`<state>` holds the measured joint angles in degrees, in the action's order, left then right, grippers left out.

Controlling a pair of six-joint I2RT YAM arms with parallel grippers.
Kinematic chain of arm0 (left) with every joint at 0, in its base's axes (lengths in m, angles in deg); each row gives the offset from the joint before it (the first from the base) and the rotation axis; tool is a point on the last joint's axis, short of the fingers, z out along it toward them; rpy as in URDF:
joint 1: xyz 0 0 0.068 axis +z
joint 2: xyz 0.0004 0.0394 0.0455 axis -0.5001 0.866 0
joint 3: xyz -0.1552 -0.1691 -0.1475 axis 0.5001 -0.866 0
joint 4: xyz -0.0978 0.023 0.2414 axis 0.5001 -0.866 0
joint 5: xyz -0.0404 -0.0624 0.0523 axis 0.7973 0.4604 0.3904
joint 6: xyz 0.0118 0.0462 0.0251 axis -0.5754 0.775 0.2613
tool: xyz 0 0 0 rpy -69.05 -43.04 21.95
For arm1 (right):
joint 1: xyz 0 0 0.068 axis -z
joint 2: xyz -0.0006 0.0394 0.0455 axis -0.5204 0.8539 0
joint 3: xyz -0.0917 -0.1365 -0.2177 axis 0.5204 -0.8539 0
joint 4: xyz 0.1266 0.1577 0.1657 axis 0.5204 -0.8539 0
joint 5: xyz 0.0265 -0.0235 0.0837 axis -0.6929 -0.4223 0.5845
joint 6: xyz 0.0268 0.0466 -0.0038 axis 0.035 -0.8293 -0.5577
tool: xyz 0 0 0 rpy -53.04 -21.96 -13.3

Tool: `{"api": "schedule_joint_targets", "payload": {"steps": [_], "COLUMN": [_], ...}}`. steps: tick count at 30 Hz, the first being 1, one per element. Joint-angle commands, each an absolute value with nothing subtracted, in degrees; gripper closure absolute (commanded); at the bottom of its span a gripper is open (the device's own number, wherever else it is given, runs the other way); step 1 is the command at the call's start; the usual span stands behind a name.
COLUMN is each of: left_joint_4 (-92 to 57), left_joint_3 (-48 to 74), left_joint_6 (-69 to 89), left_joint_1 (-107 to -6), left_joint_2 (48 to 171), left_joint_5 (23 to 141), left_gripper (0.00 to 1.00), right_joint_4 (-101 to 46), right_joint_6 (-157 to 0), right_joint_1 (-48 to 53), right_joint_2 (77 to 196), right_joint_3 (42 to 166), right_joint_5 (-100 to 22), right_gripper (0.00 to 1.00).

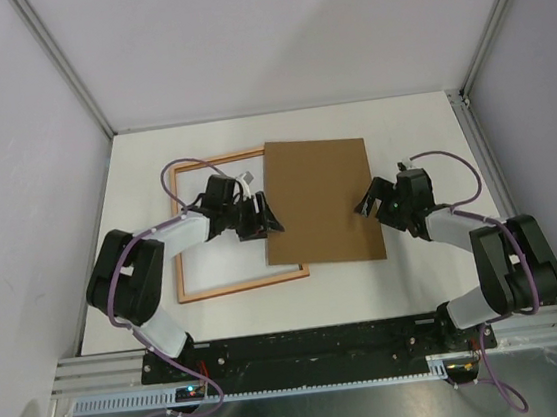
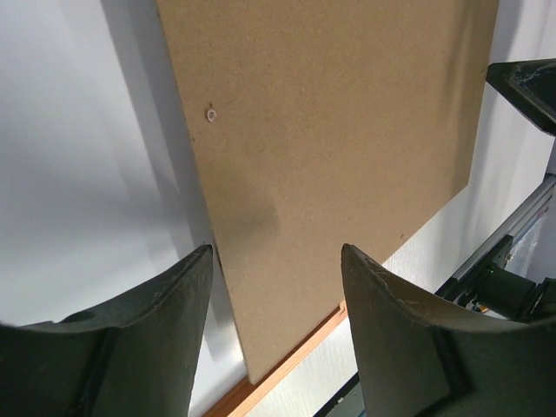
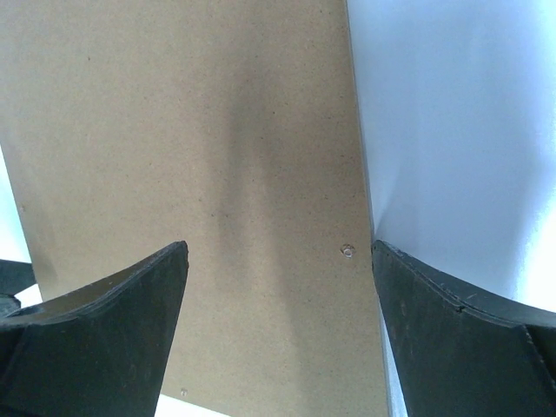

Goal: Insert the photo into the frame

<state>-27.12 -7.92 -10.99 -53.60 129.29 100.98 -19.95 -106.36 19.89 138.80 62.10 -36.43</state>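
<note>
Overhead, my left claw stands part-open over the left edge of the brown backing board. My right claw, spread wide, hovers at the board's opposite edge. Neither holds anything. Beneath and behind my left claw the frame lies flat on the white surface, with the board covering its right side. Only the overhead view shows both claws facing each other across the board, and the frame's outline. Of the wrist views, only the left catches a sliver of orange rail under the board's corner. Each wrist view picks out a small stud in the board that is lost from above.
</note>
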Motion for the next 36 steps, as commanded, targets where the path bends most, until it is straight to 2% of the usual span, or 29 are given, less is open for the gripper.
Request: {"api": "schedule_joint_targets", "payload": {"steps": [1, 10, 21, 23, 29, 36], "left_joint_4": [-24.83, -24.72, -22.29, -21.84, -21.54, -21.31], "left_joint_3": [-9.85, -10.33, -7.76, -7.56, -7.84, -9.77], "left_joint_6": [-10.98, -10.69, -13.18, -13.82, -15.17, -16.42], "left_joint_1": [-52.2, -51.44, -51.45, -51.49, -51.45, -51.54], "left_joint_2": [127.97, 129.0, 131.4, 131.07, 127.7, 122.78], "left_joint_5": [102.23, 102.95, 107.76, 108.36, 109.24, 110.95], "left_gripper": [0.35, 0.36, 0.43, 0.49, 0.77, 0.98], "right_joint_4": [-24.65, -24.52, -24.33, -24.51, -24.7, -25.77], "right_joint_6": [-106.39, -106.55, -106.67, -106.51, -106.06, -105.61], "right_joint_1": [19.15, 18.94, 16.56, 16.32, 15.27, 13.17], "right_joint_2": [141.57, 141.9, 145.05, 145.41, 145.89, 146.38], "right_joint_3": [61.67, 62.0, 64.76, 65.16, 65.89, 68.28], "right_joint_5": [-34.16, -34.19, -33.77, -33.89, -34.21, -35.08], "right_gripper": [0.09, 0.09, 0.1, 0.1, 0.1, 0.1]}}
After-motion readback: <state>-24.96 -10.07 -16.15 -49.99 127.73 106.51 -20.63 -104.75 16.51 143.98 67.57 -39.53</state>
